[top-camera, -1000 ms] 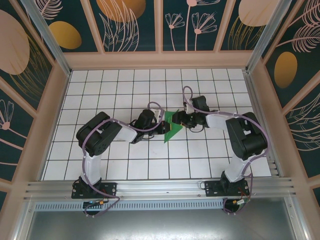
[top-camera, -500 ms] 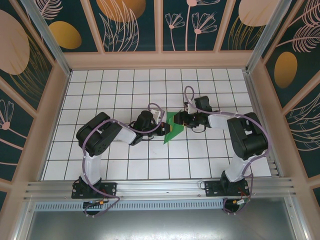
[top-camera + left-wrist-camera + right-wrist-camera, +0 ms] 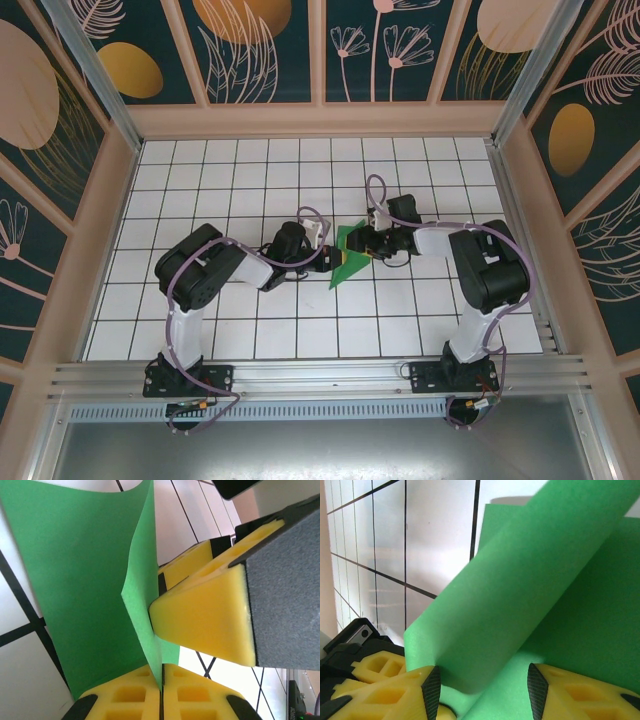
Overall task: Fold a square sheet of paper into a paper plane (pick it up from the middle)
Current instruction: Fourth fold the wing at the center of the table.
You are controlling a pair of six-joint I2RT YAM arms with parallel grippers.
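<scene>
The square sheet of paper (image 3: 347, 238) is green and partly folded, and it is held up off the white tiles at the table's middle. My left gripper (image 3: 328, 262) comes in from the left. In the left wrist view its yellow pads (image 3: 161, 685) are shut on the edge of a raised flap of the sheet (image 3: 75, 580). My right gripper (image 3: 360, 248) meets it from the right, and one of its yellow fingers (image 3: 205, 620) touches the flap. In the right wrist view that gripper (image 3: 484, 692) stands open, a slanting fold of the sheet (image 3: 520, 590) lying between its fingers.
The white grid-tiled table (image 3: 250, 180) is boxed in by wooden walls on three sides. An aluminium rail (image 3: 320, 375) carrying both arm bases runs along the near edge. Both arms reach inward and meet at the centre.
My right gripper has shifted slightly left, closer to the left gripper, and the green sheet has moved a little between them. The left gripper stays shut on the paper.
</scene>
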